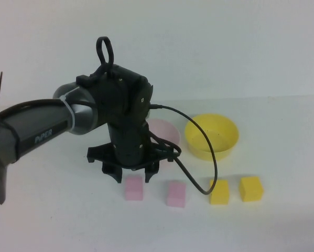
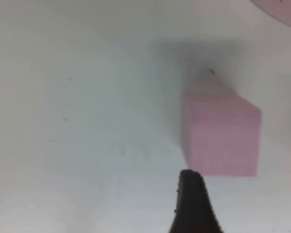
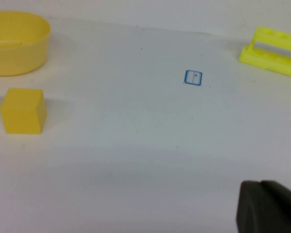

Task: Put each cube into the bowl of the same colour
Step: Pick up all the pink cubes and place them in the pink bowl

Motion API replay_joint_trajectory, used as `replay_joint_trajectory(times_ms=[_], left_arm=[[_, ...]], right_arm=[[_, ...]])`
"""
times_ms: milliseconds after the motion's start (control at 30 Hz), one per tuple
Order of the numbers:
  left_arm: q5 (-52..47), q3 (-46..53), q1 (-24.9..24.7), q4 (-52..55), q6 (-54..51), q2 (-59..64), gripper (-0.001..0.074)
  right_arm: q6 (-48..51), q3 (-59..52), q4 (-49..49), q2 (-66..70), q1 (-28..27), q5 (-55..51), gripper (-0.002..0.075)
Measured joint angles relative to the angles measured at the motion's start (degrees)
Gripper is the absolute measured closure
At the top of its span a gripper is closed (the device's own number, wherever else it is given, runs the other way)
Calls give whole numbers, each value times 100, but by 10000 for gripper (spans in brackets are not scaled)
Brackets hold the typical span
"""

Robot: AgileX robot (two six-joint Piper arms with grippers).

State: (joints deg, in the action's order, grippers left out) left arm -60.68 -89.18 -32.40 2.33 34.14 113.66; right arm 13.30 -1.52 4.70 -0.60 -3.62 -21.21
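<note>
Your left gripper [image 1: 130,176] hangs low over the table [image 1: 52,210], fingers spread apart and empty, just above and behind the leftmost cube. Count four cubes in a row in front of it. Directly under the fingertips sits the first pink cube [image 1: 133,188]; one fingertip [image 2: 191,204] shows at its near edge, though contact is unclear. Just to the gripper's right lies the second pink cube [image 1: 175,193], then two yellow cubes: one [image 1: 219,191], and another [image 1: 250,188]. Two bowls stand behind: the pink bowl [image 1: 167,134], partly hidden by the arm, and the yellow bowl [image 1: 211,136] to its right. Of your right gripper [image 3: 269,206] only a dark edge shows; it is shut and empty.
</note>
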Motion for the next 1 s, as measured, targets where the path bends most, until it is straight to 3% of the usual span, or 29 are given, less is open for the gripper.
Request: replay_joint_trajectory(times_ms=[200,433,600,1000], left_arm=[[214,0,88,304,343,0,335],[353,0,319,-43,342,38,335],[365,0,456,-468,-166,338,335],[455,-9,459,-345,-683,760,335]], right_arm=[[0,0,0,0,0,0,728],[0,0,0,0,0,0,728],[0,0,0,0,0,0,728],[0,0,0,0,0,0,728]])
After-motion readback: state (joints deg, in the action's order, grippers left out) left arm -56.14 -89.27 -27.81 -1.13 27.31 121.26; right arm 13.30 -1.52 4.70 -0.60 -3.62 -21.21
